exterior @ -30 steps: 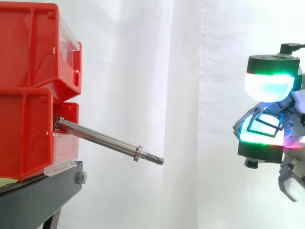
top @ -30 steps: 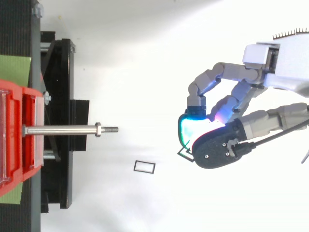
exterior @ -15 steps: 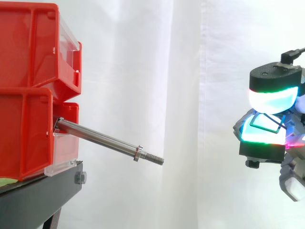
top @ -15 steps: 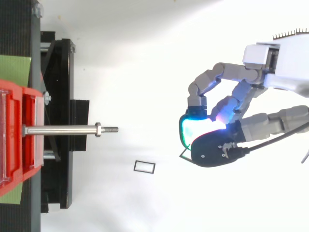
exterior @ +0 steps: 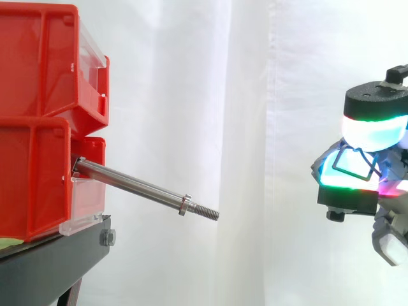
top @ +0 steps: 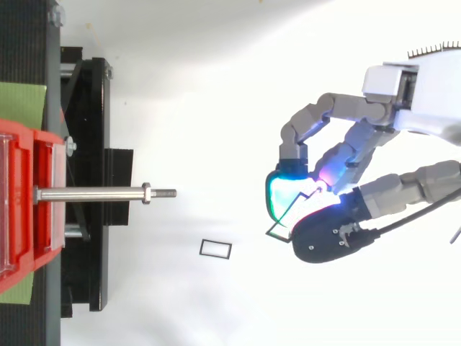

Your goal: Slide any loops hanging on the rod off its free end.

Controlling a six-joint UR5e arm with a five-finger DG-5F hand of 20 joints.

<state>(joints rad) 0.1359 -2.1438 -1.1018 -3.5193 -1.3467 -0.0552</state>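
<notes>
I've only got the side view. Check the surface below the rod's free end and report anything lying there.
Observer: In the top view a loose loop, a thin black rectangle, lies flat on the white surface. It is past the rod's threaded tip and off to one side of the rod's line.
Operator: Now give me the hand's line-up with the rod from above.
Observer: The hand stands well beyond the tip. The held loop, pinched in its fingers, sits mostly on the same side of the rod's line as the loose loop.
</notes>
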